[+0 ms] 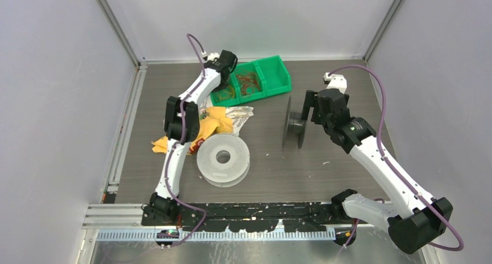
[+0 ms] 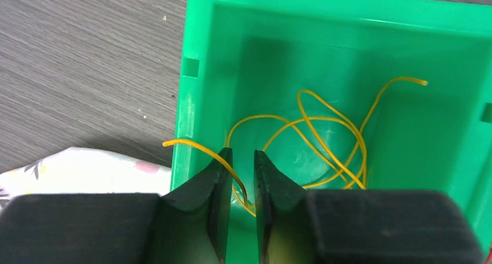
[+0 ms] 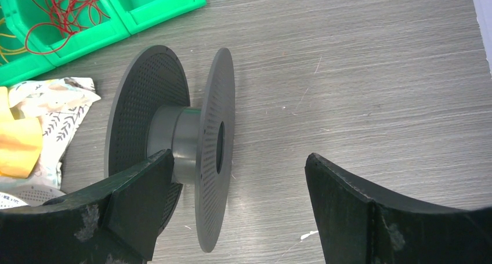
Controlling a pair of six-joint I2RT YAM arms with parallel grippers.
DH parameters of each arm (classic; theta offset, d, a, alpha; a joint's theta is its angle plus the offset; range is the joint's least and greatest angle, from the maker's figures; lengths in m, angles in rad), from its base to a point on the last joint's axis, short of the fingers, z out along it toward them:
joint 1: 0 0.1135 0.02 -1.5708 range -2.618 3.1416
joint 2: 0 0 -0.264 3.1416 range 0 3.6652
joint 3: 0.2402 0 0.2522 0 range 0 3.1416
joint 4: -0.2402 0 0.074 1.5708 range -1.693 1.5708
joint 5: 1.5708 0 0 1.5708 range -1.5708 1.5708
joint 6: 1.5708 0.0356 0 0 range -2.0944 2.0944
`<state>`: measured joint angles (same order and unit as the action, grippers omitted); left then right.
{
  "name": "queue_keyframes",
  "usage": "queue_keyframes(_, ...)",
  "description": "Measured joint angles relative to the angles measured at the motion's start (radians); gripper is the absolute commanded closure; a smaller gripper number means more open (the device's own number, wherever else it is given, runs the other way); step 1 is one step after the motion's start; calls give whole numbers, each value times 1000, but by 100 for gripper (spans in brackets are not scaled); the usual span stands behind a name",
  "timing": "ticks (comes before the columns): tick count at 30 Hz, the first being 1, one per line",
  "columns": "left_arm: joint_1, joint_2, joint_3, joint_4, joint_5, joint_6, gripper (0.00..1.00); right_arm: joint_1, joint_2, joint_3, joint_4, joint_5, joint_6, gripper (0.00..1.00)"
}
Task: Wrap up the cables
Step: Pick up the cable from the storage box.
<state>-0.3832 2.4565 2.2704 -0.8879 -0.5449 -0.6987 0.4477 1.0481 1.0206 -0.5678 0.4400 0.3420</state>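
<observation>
Bright, even light from overhead leaves only a soft shadow beside the dark spool [image 3: 174, 136] on my table [image 1: 278, 165]. A pale sheen runs down the green bin [image 2: 185, 113], and the yellow cable [image 2: 307, 120] inside looks sharp.

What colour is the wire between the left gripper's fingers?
The wire is yellow; clearest in left wrist view.

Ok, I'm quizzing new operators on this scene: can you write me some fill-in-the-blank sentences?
1. The cable between the left gripper's jaws is ___ in colour.
2. It lies in a ___ bin.
3. The right gripper, by the dark spool, is wide ___.
Missing words: yellow; green; open.
</observation>
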Motion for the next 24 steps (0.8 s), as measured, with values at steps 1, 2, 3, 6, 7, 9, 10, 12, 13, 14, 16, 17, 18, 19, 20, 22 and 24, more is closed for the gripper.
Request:
queue_keyframes(1,2,5,-1,2,1,-2,89,0,0,0,-2,1,0,12)
queue_keyframes(2,5,10,-5,5,5,0,96,0,0,-1,-5,4,0,12)
queue_keyframes(3,6,11,-10,8,7,0,99,0,0,-2,-6,5,0,12)
queue_keyframes(6,6,11,-21,9,9,2,99,0,0,-3,-13,10,0,12)
queue_keyframes(7,6,11,-21,10,8,5,99,0,0,-3,-16,12,0,12)
queue_keyframes(9,6,6,-23,13,7,11,99,0,0,-3,-21,17,0,12)
queue_keyframes(10,6,-3,-28,16,8,23,100,0,-1,-3,-23,19,0,12)
queue_keyframes(12,3,-44,-52,23,9,50,99,0,-2,-3,-27,23,0,12)
queue_keyframes(13,2,-71,-66,28,14,64,100,0,-3,-3,-29,24,0,12)
queue_keyframes(14,-1,-115,-89,41,25,88,100,0,-4,-3,-32,26,0,11)
queue_keyframes(16,-4,-214,-113,60,49,138,100,0,-8,-3,-32,26,0,11)
queue_keyframes(17,-7,-269,-113,77,61,168,99,0,-12,-3,-33,26,0,11)
queue_keyframes(18,-9,-320,-106,89,72,194,100,0,-17,-3,-35,26,1,11)
queue_keyframes(19,-13,-373,-81,90,83,225,100,0,-24,-3,-37,26,2,11)
queue_keyframes(20,-19,-418,-39,91,96,257,100,0,-34,-3,-40,26,4,11)
queue_keyframes(22,-35,-487,59,95,122,316,99,0,-58,-3,-48,25,7,11)
queue_keyframes(24,-61,-548,160,100,160,372,99,0,-84,3,-58,24,12,11)
